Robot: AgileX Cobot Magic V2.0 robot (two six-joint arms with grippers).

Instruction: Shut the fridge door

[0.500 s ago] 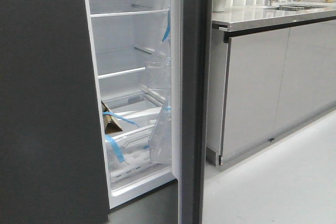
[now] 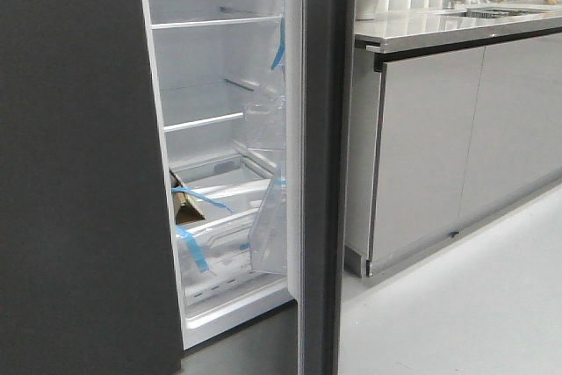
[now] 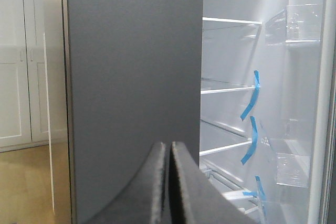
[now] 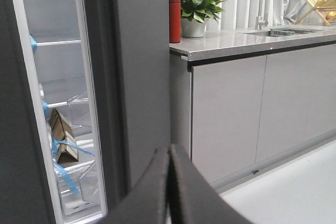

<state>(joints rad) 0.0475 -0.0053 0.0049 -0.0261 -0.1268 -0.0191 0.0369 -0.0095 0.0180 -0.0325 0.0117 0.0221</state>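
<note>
The fridge door [image 2: 325,173] stands open, seen edge-on in the middle of the front view. Its white inner face carries clear plastic bins [image 2: 268,234] and blue tape. Neither gripper shows in the front view. My right gripper [image 4: 169,150] is shut and empty, its tips close in front of the door's dark grey outer face [image 4: 142,77]; I cannot tell if they touch. My left gripper [image 3: 169,148] is shut and empty, in front of the matching second door [image 3: 131,61]. The open door's inner face [image 3: 304,103] shows to its right.
The second dark grey door [image 2: 79,173] fills the left. The fridge holds glass shelves, drawers and a brown carton [image 2: 186,208]. Glossy grey cabinets [image 2: 430,147] under a counter [image 2: 457,28] with a plant, a red bottle [image 4: 175,19] and a sink stand at the right; pale floor [image 2: 474,305] lies below.
The lower clear bin on the door's inner face is where it was. The door's edge and everything else stay where they were.
</note>
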